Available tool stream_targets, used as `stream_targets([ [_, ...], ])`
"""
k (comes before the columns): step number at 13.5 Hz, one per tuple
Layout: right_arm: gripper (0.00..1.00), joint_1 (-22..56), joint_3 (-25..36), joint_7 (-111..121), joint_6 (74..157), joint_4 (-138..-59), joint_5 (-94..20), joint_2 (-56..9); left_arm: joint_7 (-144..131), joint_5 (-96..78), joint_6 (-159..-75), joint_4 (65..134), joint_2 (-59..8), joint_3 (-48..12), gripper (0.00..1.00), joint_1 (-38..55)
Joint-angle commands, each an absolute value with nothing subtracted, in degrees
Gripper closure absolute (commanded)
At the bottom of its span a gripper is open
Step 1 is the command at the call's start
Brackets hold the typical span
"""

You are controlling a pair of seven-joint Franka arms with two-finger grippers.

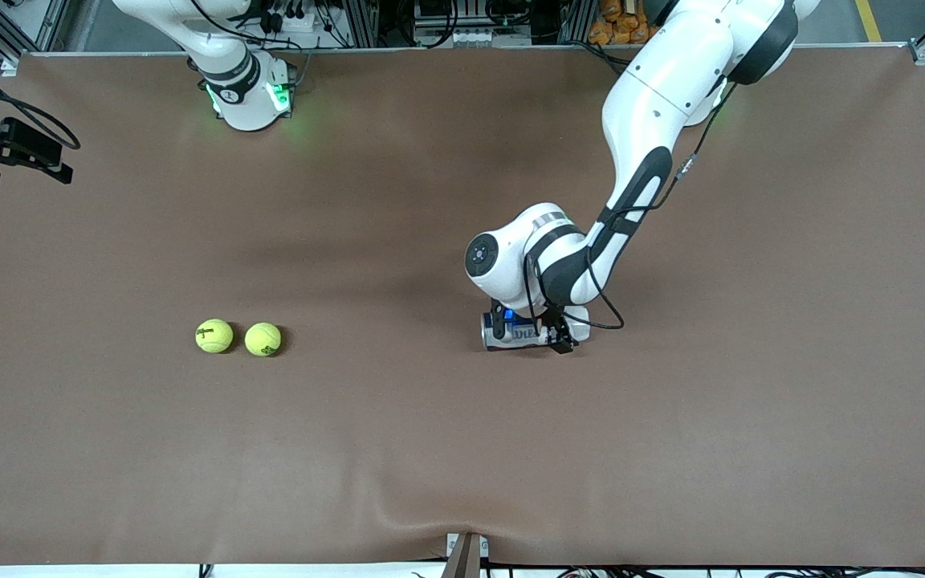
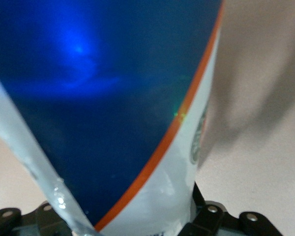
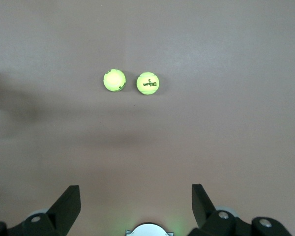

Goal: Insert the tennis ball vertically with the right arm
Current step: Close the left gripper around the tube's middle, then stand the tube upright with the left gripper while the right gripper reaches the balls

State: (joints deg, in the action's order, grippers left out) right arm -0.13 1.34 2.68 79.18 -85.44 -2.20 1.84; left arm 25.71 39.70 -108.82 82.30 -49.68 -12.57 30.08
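We find the left gripper [image 1: 528, 331] clamped around the tennis can [image 1: 511, 331], a smooth blue-and-white cylinder lying on its side, long axis along the table [image 1: 671, 449]; the two fuzzy yellow tennis balls [image 1: 238, 337] rest close together toward the right arm's end; the right gripper [image 3: 135, 204] waits high above them, jaws spread, holding nothing.
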Motion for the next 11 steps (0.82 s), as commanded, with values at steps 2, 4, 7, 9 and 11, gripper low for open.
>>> stream_targets([
  [2, 0.00, -1.32, 0.88, 3.08, 78.92, -86.57, -3.16, 3.16, 22.77, 40.34, -111.53, 81.04, -50.71, -13.01, 0.17, 30.15],
  [4, 0.00, -1.32, 0.88, 2.99, 78.66, -86.57, -3.16, 3.16, 22.94, 40.25, -111.71, 79.55, -50.45, -13.10, 0.17, 30.58],
  [7, 0.00, -1.14, 0.88, 2.99, 78.92, -85.87, -2.99, 2.90, 23.03, 39.55, -111.71, 78.40, -50.27, -14.50, 0.19, 30.50],
  [9, 0.00, -1.23, 0.88, 3.25, 78.66, -85.52, -2.73, 2.64, 23.03, 39.55, -111.80, 77.61, -50.10, -15.20, 0.20, 30.59],
  [11, 0.00, -1.58, 0.88, 3.25, 78.75, -85.08, -2.37, 1.68, 22.94, 39.46, -111.97, 76.21, -50.10, -16.17, 0.21, 30.32],
])
